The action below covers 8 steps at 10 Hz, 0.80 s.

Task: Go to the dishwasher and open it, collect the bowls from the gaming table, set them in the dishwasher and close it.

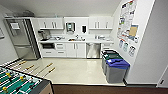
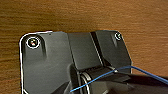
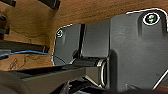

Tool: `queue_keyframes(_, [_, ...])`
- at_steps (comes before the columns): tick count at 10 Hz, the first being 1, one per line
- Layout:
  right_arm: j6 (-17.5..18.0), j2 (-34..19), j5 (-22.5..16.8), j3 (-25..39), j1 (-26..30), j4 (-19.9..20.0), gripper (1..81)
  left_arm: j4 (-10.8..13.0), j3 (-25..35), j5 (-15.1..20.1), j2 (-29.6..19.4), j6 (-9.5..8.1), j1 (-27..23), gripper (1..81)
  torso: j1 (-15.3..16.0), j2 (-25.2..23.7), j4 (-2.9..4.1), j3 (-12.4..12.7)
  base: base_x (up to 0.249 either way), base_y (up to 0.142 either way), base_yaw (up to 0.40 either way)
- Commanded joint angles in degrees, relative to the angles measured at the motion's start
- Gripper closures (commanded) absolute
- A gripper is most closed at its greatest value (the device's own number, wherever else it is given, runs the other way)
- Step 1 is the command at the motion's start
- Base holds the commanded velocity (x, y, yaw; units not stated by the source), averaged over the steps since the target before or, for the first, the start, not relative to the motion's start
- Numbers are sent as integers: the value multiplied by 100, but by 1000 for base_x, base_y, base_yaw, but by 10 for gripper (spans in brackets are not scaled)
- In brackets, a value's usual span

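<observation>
Left gripper (image 2: 82, 85) low over brown wood-grain floor (image 2: 75, 15).

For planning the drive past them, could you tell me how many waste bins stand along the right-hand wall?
3: a blue-lidded grey bin nearest the camera, a green-lidded bin behind it, and a dark-lidded bin behind that, nearest the dishwasher. More may be hidden behind them.

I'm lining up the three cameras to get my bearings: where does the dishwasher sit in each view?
Head view: the dishwasher is under the far counter, right of centre, between the white cabinet doors and the bins, door shut.
Left wrist view: looks past the robot's dark plate at brown floor.
Right wrist view: brown floor again.
Shared landmark: that brown floor, probably the dark strip along the head view's bottom edge.
</observation>
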Motion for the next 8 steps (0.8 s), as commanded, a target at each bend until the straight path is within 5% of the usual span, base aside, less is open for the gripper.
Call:
queue_keyframes(1, [11,-74,-229,80,290,-80,10,44,72,276,-52,23,-284,10,0,0,0,0,228,0,0])
queue_keyframes(8, [11,-83,-230,80,290,-80,10,44,63,276,-43,32,-284,10,0,0,0,0,228,0,0])
